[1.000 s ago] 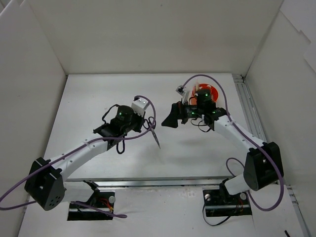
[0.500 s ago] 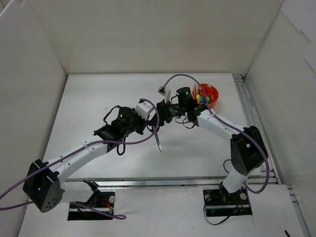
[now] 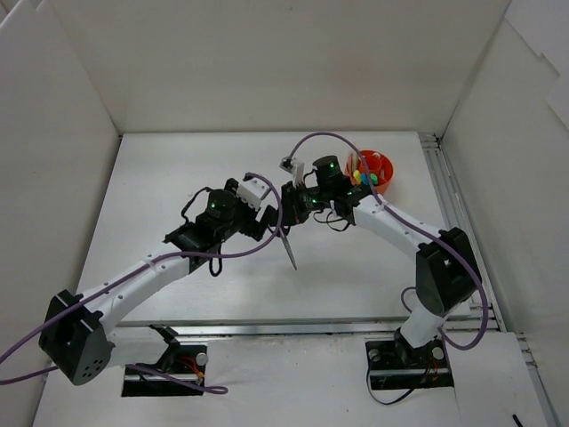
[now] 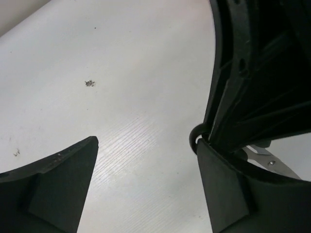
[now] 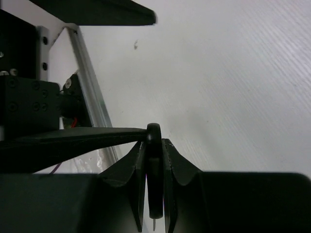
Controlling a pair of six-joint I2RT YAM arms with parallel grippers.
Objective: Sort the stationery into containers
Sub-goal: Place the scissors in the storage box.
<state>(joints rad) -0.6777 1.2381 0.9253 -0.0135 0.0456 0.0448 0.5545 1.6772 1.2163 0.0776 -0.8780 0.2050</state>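
Two grippers meet over the table [image 3: 178, 169], and the handover has just flipped. A second ago the left gripper [image 4: 146, 145] was pinching the scissors [image 3: 290, 252] while the right gripper [image 5: 154, 141] stood wide open by the cup [image 3: 384, 165]. Now right's fingers are clamped on the black handle. Left's fingers are apart, one just beside the handle loop. The scissors sit between the two wrists, blade pointing toward the near edge, apparently off the table and well left of the cup. The cup already holds coloured items [image 3: 363, 177]. My read: transfer done, right owns the scissors. Left likely needs to back off before right swings to the cup. Risk: the grip is on one handle only, so the scissors may pivot.
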